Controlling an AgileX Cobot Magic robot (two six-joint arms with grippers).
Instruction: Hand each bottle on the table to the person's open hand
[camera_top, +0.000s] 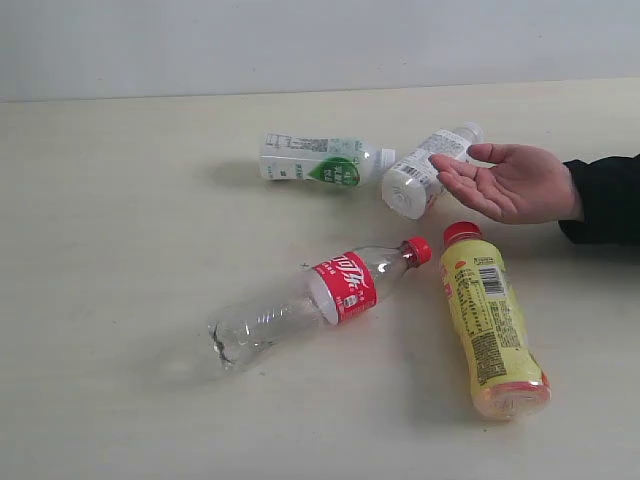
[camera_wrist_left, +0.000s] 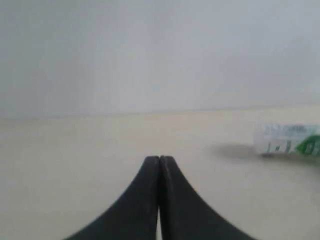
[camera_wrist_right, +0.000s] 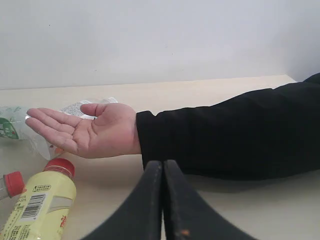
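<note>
My left gripper (camera_wrist_left: 159, 161) and right gripper (camera_wrist_right: 162, 165) were pinched together, empty; the yellow bottle (camera_wrist_right: 35, 200) lay nearer the right, pointing lengthwise at the hand (camera_wrist_right: 87, 131).

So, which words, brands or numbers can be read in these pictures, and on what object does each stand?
No text reads clearly.
Red-label bottle: white script, not legible.
Yellow bottle: barcode and fine print, too small.
Green-label bottle: print too small.
White-label bottle: print blurred.

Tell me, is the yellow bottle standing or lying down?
Lying down: the yellow bottle rests on its side on the table, near the person's open hand.
</note>
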